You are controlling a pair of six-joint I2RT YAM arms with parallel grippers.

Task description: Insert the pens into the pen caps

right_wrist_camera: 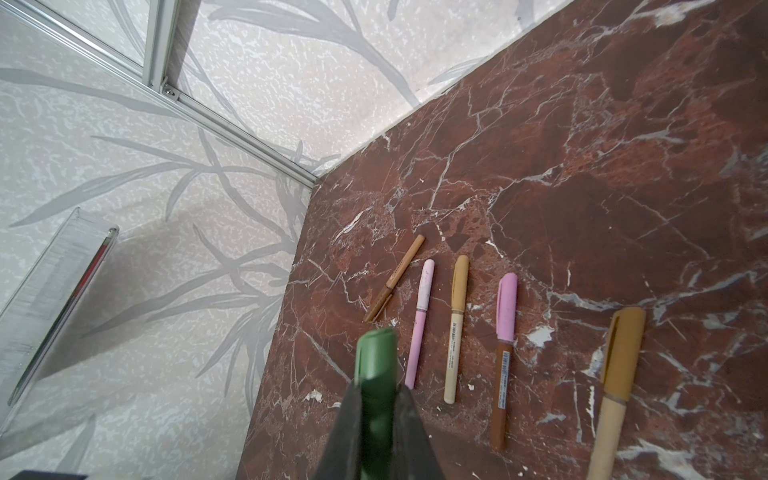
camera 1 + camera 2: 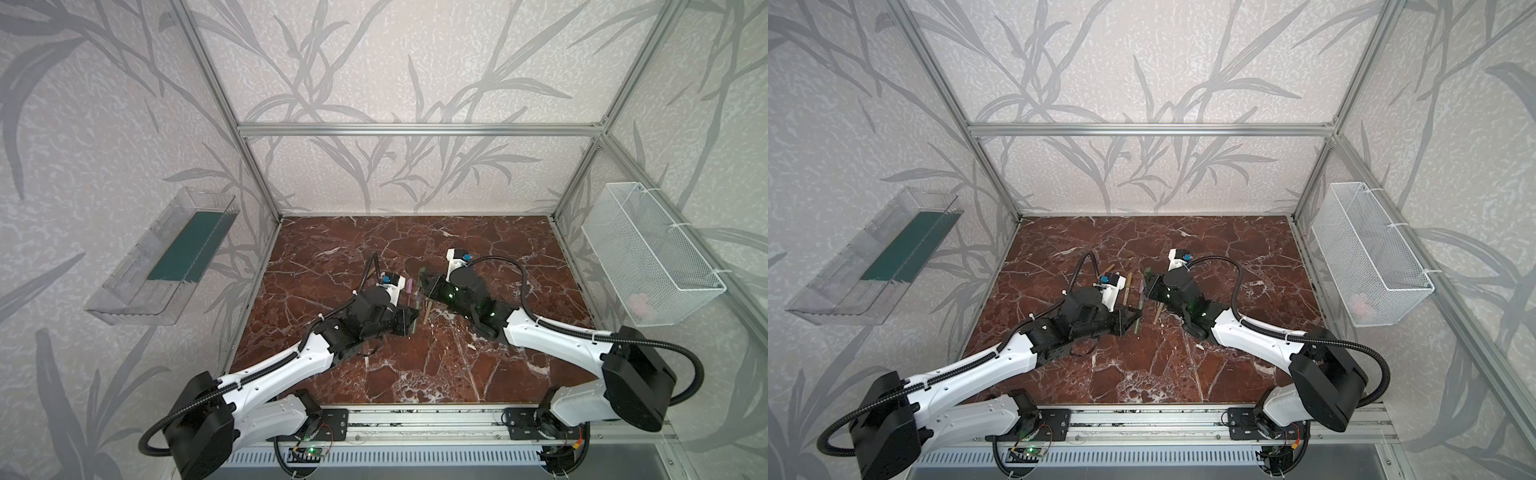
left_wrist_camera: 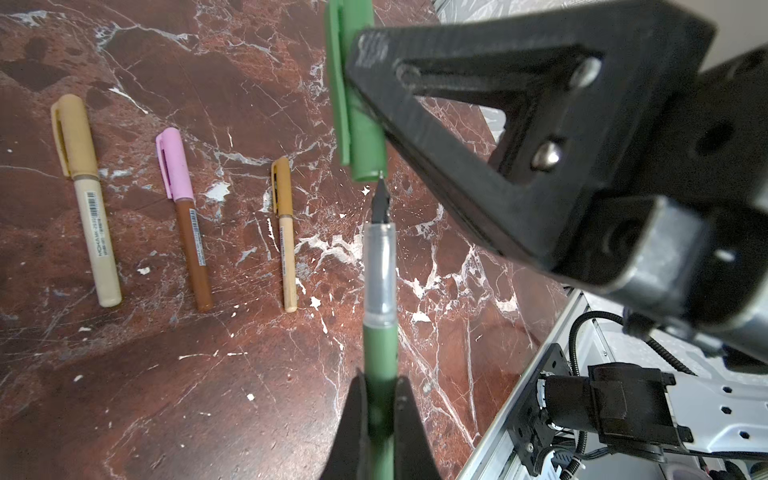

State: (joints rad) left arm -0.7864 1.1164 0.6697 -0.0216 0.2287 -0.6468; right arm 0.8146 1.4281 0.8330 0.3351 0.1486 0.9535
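Your left jaws clamp the green pen (image 3: 379,349), your right jaws the green cap (image 3: 361,162), both above the counter (image 3: 166,374); the nib (image 3: 380,199) meets the cap's rim — seemingly off-centre; push now and it may snag, skewing pen or cap.

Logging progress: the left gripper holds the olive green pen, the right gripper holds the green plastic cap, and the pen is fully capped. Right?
Not capped: the left wrist view shows the dark tip of the olive green pen only at the mouth of the green plastic cap. The left gripper and right gripper hold them.
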